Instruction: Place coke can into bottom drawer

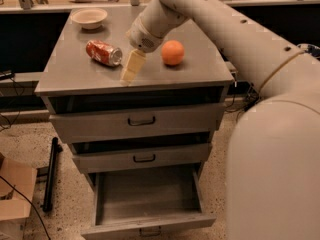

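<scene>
the small red aluminium coke can [104, 53] is laid sideways on the grey metal counter [80, 75]. the cream gripper [127, 76] is held just right of it, apart; its opening cannot be told. the deep grey bottom drawer [148, 192] is pulled open.

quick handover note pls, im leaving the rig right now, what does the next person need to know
gripper: over the cabinet top, beside the can, between it and the orange; it holds nothing.
can: lying on its side on the cabinet top, not gripped.
bottom drawer: pulled open, nothing inside.
done: drawer is open.
left: grasp the can, carry it down, set it in the bottom drawer.
</scene>
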{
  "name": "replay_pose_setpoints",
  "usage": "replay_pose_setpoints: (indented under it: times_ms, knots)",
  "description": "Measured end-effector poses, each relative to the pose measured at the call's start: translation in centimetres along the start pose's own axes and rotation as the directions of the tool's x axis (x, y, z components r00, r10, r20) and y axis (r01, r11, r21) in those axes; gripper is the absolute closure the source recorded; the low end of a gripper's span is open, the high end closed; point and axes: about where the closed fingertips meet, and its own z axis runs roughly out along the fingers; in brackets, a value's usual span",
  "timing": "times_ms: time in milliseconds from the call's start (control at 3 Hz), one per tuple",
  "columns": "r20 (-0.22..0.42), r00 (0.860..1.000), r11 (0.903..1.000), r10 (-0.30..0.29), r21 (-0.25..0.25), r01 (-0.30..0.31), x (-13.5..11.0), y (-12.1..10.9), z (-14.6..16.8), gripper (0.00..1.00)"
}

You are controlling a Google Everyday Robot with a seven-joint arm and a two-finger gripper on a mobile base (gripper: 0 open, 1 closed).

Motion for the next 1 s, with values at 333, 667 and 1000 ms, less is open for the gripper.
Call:
replay_pose_setpoints:
  times_ms: [333, 667, 1000]
  knots:
    - [0.029, 0.999, 0.9998, -0.014, -0.013, 0.014, -1.0, -1.6, 2.0, 0.00]
    - [0.078, 0.997, 0.9996, -0.009, -0.027, 0.011, -1.5, -3.1, 3.9, 0.00]
    - [0.109, 0.994, 0.9990, -0.001, -0.045, 0.006, -1.6, -4.3, 5.5, 0.00]
